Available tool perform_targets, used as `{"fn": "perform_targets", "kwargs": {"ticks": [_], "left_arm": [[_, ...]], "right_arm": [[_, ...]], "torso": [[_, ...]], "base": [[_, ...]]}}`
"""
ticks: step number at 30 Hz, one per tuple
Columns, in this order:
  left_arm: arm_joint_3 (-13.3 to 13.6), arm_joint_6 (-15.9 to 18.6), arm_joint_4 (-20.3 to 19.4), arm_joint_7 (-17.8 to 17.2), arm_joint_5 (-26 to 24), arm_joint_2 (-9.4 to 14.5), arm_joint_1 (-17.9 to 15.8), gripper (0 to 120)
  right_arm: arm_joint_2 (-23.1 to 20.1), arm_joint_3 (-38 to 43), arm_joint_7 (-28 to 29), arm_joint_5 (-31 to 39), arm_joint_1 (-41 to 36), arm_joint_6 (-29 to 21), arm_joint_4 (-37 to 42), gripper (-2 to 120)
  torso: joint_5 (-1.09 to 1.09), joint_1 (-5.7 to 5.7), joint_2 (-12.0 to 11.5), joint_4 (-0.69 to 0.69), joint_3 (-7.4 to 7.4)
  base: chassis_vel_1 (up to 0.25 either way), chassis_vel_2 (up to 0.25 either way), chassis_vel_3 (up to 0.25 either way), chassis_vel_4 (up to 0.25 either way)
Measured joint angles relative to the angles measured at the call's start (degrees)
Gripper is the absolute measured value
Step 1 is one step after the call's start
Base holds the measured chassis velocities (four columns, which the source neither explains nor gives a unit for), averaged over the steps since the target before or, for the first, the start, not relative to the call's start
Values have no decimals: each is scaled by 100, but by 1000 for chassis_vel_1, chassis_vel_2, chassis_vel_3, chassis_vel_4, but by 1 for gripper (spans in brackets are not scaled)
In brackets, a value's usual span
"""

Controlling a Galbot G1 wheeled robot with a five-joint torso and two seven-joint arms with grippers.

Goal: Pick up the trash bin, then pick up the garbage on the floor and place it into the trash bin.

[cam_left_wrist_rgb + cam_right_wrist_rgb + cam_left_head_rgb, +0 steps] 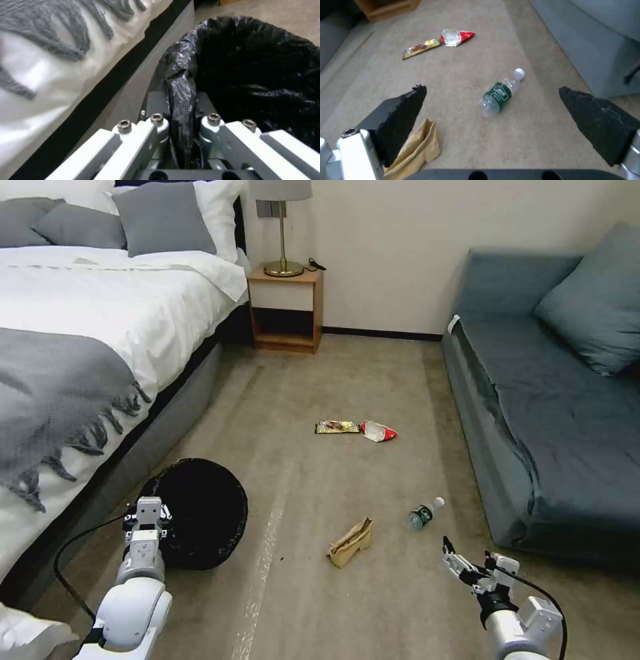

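left gripper (181, 125) is pinched on the bag-lined rim of the trash bin (200, 510), fingers (156, 120) either side of the black liner (181, 100), bin beside the bed (80, 347) at my left. my read: the bin is in hand, so the step now is the first pickup with the right arm. right gripper (467, 565) hovers low over the carpet (300, 380), pads (400, 110) spread wide, with the bottle (500, 93) framed between them but ahead and not touching. i'd go for the bottle first: line the pads across the labelled body, not the cap end, and come down level, since it will likely roll on its side. paper bag (351, 543) lies just left of the gripper, between it and the bin; soft and crumpled, it should want a grab on a raised fold. wrapper (337, 427) and red-and-white packet (379, 431) lie touching, farther up the room, well apart from both grippers; i'd expect to need a drive. short-pile carpet, lane runs between bed and sofa (547, 400), nightstand (285, 310) with lamp (281, 227) at the far wall.
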Motion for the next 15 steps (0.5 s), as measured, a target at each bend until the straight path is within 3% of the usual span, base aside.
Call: {"fn": "perform_targets", "kwargs": {"ticks": [15], "left_arm": [[45, -129, 97, 55, 17, -1, -58, 7]], "right_arm": [[30, 5, -8, -23, 16, 23, -68, 100]], "torso": [[0, 0, 0, 0, 0]], "base": [[-90, 88, 89, -86]]}}
